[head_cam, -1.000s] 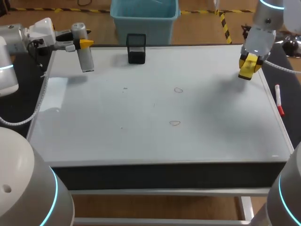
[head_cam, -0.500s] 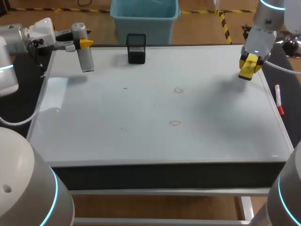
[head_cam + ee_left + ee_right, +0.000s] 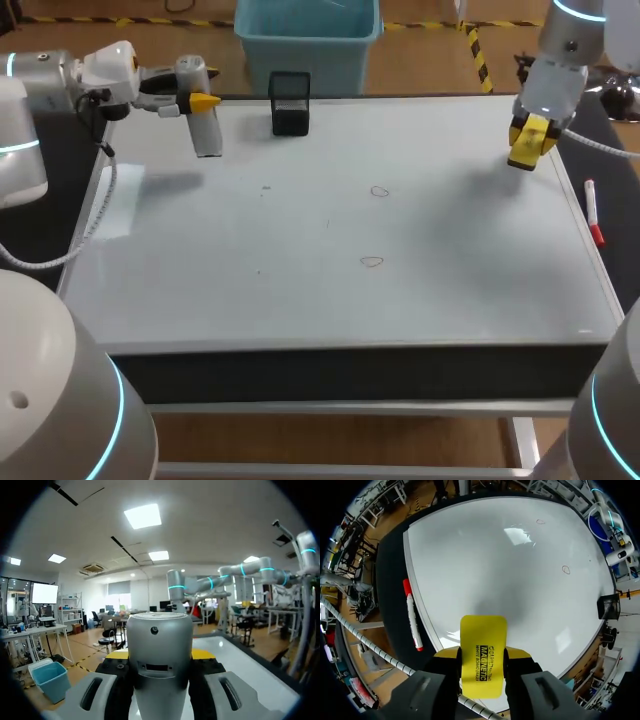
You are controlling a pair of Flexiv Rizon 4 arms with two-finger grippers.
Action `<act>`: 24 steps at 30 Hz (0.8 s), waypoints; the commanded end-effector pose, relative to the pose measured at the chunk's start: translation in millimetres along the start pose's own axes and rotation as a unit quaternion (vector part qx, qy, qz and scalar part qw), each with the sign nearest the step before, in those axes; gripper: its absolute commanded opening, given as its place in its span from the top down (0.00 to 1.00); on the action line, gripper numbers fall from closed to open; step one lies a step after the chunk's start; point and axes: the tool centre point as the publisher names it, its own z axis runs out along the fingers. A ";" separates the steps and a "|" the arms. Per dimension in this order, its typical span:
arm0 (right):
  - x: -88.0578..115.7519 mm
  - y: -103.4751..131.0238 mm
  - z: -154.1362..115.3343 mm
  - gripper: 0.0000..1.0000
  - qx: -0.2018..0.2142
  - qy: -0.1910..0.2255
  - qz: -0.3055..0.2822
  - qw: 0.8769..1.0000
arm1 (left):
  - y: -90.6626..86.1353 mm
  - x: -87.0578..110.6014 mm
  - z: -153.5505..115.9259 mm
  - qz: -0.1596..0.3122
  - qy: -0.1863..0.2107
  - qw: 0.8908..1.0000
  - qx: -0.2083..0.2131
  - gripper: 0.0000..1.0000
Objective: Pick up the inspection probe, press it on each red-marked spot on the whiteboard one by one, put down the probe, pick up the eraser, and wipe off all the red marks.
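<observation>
Gripping the probe, left fingers hover above the whiteboard; right fingers clamp the eraser.

Open surface runs across the middle of the flat white whiteboard, around two small red marks. At the far edge a small black box stands near the silver cylindrical probe held by the left gripper. The right gripper holds a yellow eraser over the far right corner. A red-and-white marker pen lies just beside the right edge.
</observation>
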 end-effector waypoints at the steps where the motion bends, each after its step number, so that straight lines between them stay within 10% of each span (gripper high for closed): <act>1: 0.6 -0.7 -0.9 1.00 0.000 0.001 -0.001 1.000 | 1.5 9.2 24.2 0.002 0.018 1.000 0.004 1.00; 24: 0.6 -0.7 -0.9 1.00 0.000 0.001 -0.001 1.000 | 24.6 55.3 181.9 -0.014 0.158 0.986 0.040 1.00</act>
